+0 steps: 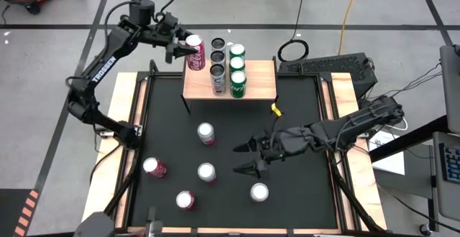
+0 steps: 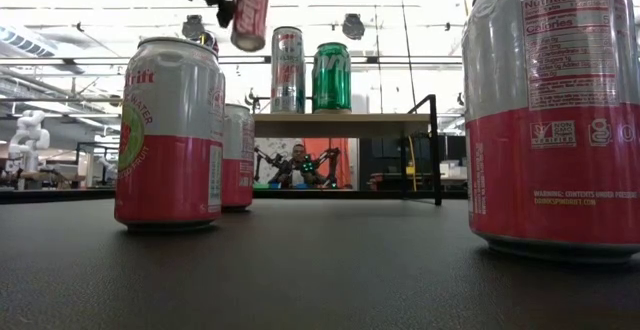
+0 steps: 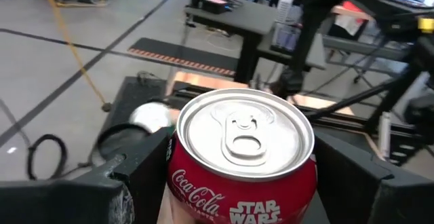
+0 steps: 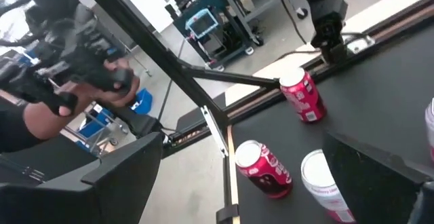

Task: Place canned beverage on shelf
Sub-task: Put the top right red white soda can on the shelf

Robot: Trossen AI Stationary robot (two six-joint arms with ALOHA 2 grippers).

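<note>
My left claw (image 1: 184,48) grips a red Coca-Cola can with a silver top (image 1: 194,51), tilted and held in the air above the rear left corner of the small light-wood shelf on thin black legs (image 1: 260,86). Just beside the claw, six cans already stand on that shelf. My right claw (image 1: 247,158) hovers open over the black table mat (image 1: 302,201), with loose red-and-silver cans around it.
</note>
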